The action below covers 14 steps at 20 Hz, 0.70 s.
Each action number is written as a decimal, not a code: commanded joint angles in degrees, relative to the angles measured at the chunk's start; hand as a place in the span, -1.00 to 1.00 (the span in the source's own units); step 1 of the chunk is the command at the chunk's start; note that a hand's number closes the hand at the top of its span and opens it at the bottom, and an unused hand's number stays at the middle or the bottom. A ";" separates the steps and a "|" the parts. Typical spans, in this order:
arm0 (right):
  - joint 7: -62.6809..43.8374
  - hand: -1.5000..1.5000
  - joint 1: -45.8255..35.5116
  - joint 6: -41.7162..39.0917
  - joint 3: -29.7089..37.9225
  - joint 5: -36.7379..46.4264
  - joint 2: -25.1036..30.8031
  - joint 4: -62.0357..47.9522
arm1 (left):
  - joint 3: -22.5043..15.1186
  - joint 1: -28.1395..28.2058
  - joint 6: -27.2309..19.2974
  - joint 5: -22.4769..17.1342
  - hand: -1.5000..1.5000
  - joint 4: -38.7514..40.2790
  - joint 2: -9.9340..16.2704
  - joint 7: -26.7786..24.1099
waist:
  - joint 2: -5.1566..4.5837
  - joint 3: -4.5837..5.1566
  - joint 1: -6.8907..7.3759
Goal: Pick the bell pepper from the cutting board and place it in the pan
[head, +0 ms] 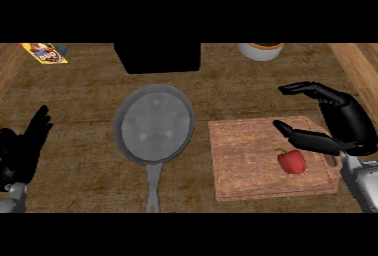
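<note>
Bell pepper (292, 161), red with a green stem, lying on the wooden cutting board (251, 165) toward its right side, untouched. Right hand (341, 131) poised above the board's right edge, spread wide and holding nothing: thumb (291, 132) pointing left just above the pepper, fingers (306, 89) extended left higher up, past the board's far edge. Grey pan (153, 124) just left of the board on the dark wooden desk (81, 100), round bowl bare, handle running down toward the lower edge. Left hand (23, 147) resting at the left edge, fingers straight and pointing up, holding nothing, well apart from the pan. Along the far edge: black box (157, 57) behind the pan, white container (260, 50) to its right, yellow packet (46, 53) in the left corner.
</note>
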<state>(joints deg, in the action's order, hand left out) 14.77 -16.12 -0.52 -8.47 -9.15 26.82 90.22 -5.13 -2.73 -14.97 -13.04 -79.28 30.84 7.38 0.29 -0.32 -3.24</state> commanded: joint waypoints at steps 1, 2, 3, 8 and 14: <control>12.63 1.00 11.32 1.15 8.29 -6.16 -1.86 -0.50 | 0.47 1.85 -0.42 1.00 0.00 1.51 1.95 3.10 | -0.18 -0.01 0.35; 19.21 -1.00 14.54 -2.44 8.82 -5.69 -0.37 -2.05 | 0.44 -0.62 -0.89 1.46 0.00 2.72 1.72 4.61 | -0.38 0.05 0.54; 23.63 -1.00 17.53 -4.59 8.00 -4.49 -0.20 -1.54 | 0.55 -0.45 0.99 1.07 0.00 2.61 2.38 4.51 | -0.28 0.15 1.42; 24.71 -1.00 24.09 -5.50 7.62 4.82 6.73 6.32 | -0.30 -2.21 -1.74 4.20 0.00 3.04 0.07 6.31 | -0.09 0.33 2.00; 9.68 -1.00 24.67 -2.99 10.30 14.14 17.35 14.63 | 1.01 -3.74 1.84 3.12 0.00 5.21 1.33 4.99 | -0.05 0.52 2.00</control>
<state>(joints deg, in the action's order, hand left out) 30.94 7.45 -4.63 0.92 -1.17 38.30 100.36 -4.37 -5.73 -13.98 -9.88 -74.52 31.94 12.03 0.20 0.08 -1.34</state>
